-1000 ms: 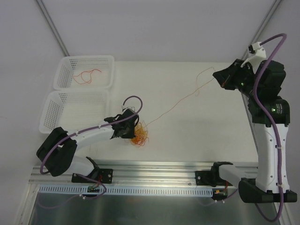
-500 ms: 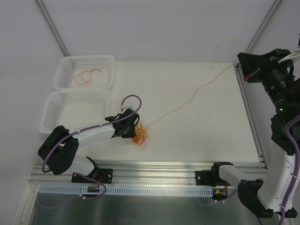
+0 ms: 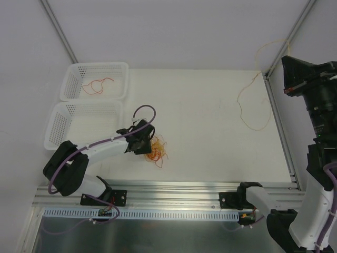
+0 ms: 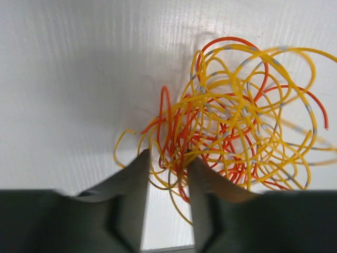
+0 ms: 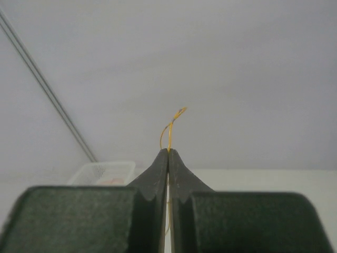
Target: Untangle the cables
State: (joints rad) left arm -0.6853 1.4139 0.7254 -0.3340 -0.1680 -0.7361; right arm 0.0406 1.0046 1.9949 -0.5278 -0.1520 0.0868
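The cables sit mostly as a small tangle (image 3: 157,151) of red-orange and yellow wire on the worktop (image 3: 205,153), lower left of centre in the overhead view. One yellow cable (image 3: 239,104) is free of the tangle and trails in a loose loop at the right of the frame, well apart from it. Your right pincer (image 5: 168,152), high at the far right beyond the worktop's edge, is clamped tight on that strand. Your left pincer (image 4: 167,171) stands at the tangle's left rim, jaws slightly parted, with a few loops crossing at the tips.

Expect the wire to be very light, springy and slippery, and quick to snag. Take hold of a single outer loop, not the knotted core. The most room lies across the middle of the worktop. Two white baskets (image 3: 87,103) crowd the upper left, and the farther one holds a red cable (image 3: 97,85).
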